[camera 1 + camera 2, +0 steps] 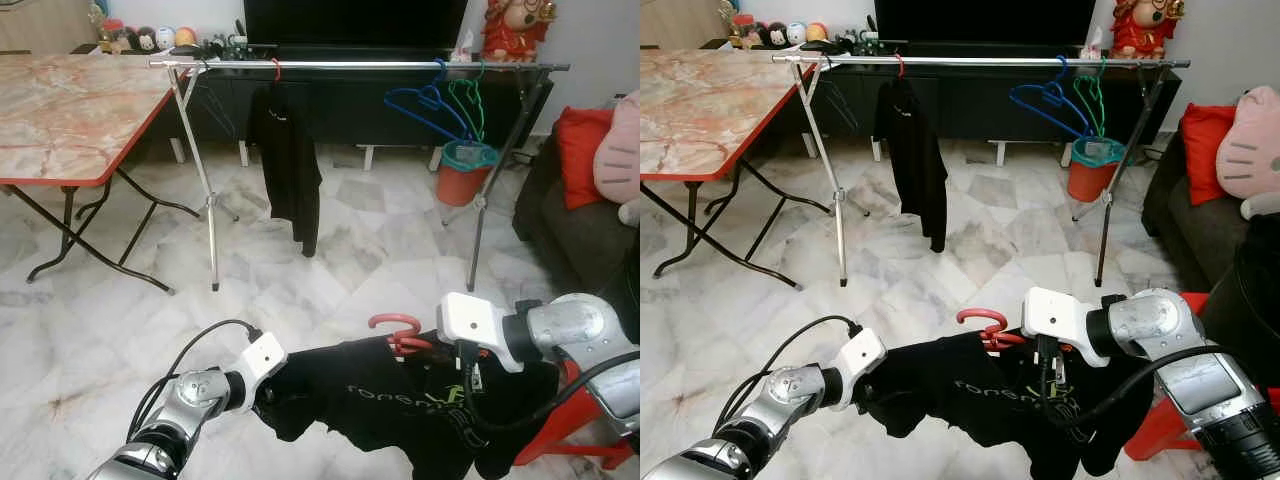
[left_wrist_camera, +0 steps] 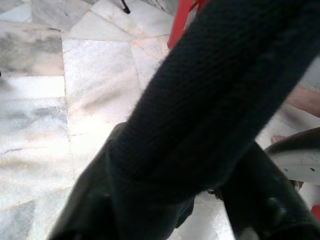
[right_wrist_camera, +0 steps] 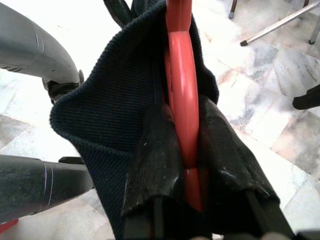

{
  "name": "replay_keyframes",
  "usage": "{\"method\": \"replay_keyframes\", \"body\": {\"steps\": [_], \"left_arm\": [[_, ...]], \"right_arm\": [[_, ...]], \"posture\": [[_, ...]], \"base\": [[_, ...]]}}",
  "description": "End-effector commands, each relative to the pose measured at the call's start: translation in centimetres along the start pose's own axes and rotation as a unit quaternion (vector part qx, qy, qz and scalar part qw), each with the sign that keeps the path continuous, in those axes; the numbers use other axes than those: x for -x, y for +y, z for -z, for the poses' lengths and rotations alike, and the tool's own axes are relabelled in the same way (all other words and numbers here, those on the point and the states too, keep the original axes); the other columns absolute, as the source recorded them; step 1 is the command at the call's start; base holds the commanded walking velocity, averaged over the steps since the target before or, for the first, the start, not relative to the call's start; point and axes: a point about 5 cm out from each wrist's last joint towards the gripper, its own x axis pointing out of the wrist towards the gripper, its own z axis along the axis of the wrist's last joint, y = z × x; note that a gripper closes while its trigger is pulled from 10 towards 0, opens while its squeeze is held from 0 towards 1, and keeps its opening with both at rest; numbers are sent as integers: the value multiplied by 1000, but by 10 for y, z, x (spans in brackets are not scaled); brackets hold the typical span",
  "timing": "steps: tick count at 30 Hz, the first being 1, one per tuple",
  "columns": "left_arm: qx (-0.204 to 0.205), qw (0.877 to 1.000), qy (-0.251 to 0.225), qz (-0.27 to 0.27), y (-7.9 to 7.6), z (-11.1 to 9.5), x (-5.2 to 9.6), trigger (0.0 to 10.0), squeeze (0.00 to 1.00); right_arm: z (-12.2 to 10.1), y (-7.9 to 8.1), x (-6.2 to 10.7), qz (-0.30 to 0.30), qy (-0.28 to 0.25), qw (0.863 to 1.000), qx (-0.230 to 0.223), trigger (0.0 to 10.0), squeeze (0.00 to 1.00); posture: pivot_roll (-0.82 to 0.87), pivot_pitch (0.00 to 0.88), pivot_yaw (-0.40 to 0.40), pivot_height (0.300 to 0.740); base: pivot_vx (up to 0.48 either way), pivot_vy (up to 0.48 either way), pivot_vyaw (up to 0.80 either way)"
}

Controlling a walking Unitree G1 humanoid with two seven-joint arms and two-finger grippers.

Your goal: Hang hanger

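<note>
marble-topped folding table (image 1: 60, 110) with a red edge fills the upper left of the frame, standing on a pale marble floor (image 1: 330, 250). just right of it, across the top, runs a silver clothes rail (image 1: 360, 65) on thin metal legs; a black garment (image 1: 288, 165) hangs from it on a red hook left of centre, and toward the upper right a blue hanger (image 1: 425, 105) and a green hanger (image 1: 468, 105) hang side by side on the bar, above an orange bucket (image 1: 462, 175) on the floor. at the lower left the left gripper (image 1: 268, 395) reaches in, its fingers buried in the left end of a black t-shirt (image 1: 390, 405) with pale lettering; the left wrist view shows dark cloth draped across it, and whether those fingers are clenched or loose i cannot tell. the shirt stretches across the bottom centre of the frame, held up well short of the rail, and from its collar pokes the hook of a red hanger (image 1: 398, 330). at the lower right the right gripper (image 3: 187, 150) is clenched on that red hanger, both black fingers (image 3: 152, 155) pressed against its shoulder arm with the shirt's neck bunched round them. a red stool (image 1: 575, 420) stands in the bottom right corner, and a dark sofa (image 1: 575, 235) with a red cushion (image 1: 580, 150) sits at the right edge.
</note>
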Motion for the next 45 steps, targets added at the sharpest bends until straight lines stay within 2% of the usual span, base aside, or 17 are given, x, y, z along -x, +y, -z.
{"method": "replay_keyframes", "body": {"steps": [1, 14, 18, 25, 28, 34, 37, 39, 40, 42, 45], "left_arm": [[-2, 1000, 6, 1, -1, 3, 1, 0, 0], [-20, 1000, 20, 10, -2, 6, 3, 0, 0], [-49, 997, 47, 27, -3, 12, 6, 0, 0], [-60, 996, 69, 20, -2, 20, 11, 0, 0], [-53, 996, 71, 0, 2, 22, 14, 0, 0], [-11, 995, 61, -80, 15, 23, 21, 0, 0], [2, 993, 65, -99, 18, 26, 24, 0, 0], [10, 991, 81, -107, 18, 32, 26, 0, 0], [13, 985, 114, -128, 18, 40, 29, 0, 0], [30, 977, 142, -157, 19, 49, 33, 0, 0], [47, 969, 161, -184, 20, 55, 35, 0, 0]], "right_arm": [[-5, -6, 8, 13, -4, 1000, 14, 10000, 0], [-7, -5, 0, 5, -3, 1000, 17, 10000, 0], [-4, -5, 2, 6, 3, 1000, 16, 10000, 0], [1, -6, 4, 12, 15, 1000, 11, 10000, 0], [3, -7, 8, 16, 19, 1000, 8, 10000, 0], [8, -8, 12, 21, 27, 999, 2, 10000, 0], [10, -7, 13, 21, 29, 999, -1, 10000, 0], [10, -7, 14, 24, 27, 999, -3, 10000, 0], [9, -8, 16, 29, 19, 999, -9, 10000, 0], [10, -9, 19, 31, 19, 999, -11, 10000, 0], [11, -9, 20, 33, 23, 999, -12, 10000, 0]], "posture": [[-197, 0, -44, 740], [-191, 0, -46, 740], [-191, 0, -45, 740], [-191, 0, -44, 740], [-190, 0, -43, 740], [-189, 0, -41, 740], [-189, 0, -42, 740], [-189, 0, -40, 740], [-190, 0, -39, 740], [-190, 0, -39, 740], [-192, 0, -40, 740]], "base": [[0, 0, 0], [0, 0, 0], [0, 0, 0], [0, 0, 0], [0, 0, 0], [0, 0, 0], [0, 0, 0], [0, 0, 0], [0, 0, 0], [0, 0, 0], [0, 0, 0]]}}
